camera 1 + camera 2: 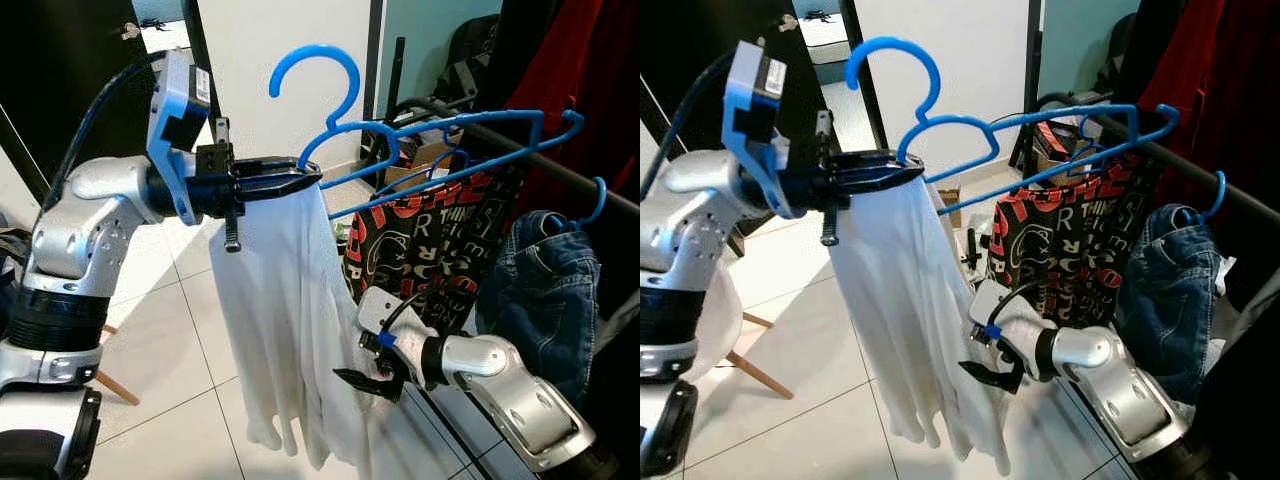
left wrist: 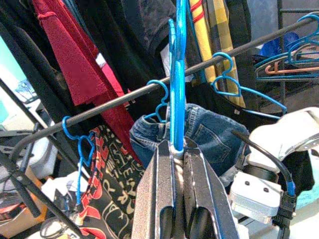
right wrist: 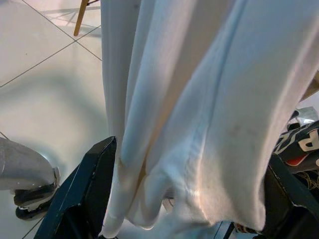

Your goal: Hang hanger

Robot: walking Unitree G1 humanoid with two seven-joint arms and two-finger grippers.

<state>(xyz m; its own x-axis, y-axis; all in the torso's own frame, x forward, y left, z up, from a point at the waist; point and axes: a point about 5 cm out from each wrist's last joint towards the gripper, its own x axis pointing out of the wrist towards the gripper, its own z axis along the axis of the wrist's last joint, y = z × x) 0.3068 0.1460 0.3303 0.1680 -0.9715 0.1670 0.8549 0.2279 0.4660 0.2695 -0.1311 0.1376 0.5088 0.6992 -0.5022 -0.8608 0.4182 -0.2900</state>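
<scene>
While the left end effector (image 1: 300,180) is gripping the blue hanger (image 1: 400,135) at one shoulder end, the hanger is being held out level, high over the tiled floor (image 1: 170,300), its hook (image 1: 315,75) pointing up and free of any rail. In the left wrist view the two black fingers (image 2: 199,194) are pressing together on the blue wire, edge-on between them. A white cloth (image 1: 290,330) is draping from the hanger's gripped end and hanging down with its hem well above the floor.

The hanger's far end is reaching toward a dark rail (image 1: 540,155), where other blue hangers are carrying a black shirt with red and white lettering (image 1: 430,250) and a pair of jeans (image 1: 545,290). Red and dark garments (image 2: 79,64) are hanging behind that rail.

The right end effector (image 1: 365,380) is sitting low, beside the lower part of the white cloth. In the right wrist view its fingers (image 3: 84,194) are standing wide apart, with folds of the cloth hanging between them and nothing clamped.

A wooden leg (image 1: 115,385) is slanting across the floor near the robot's left side.
</scene>
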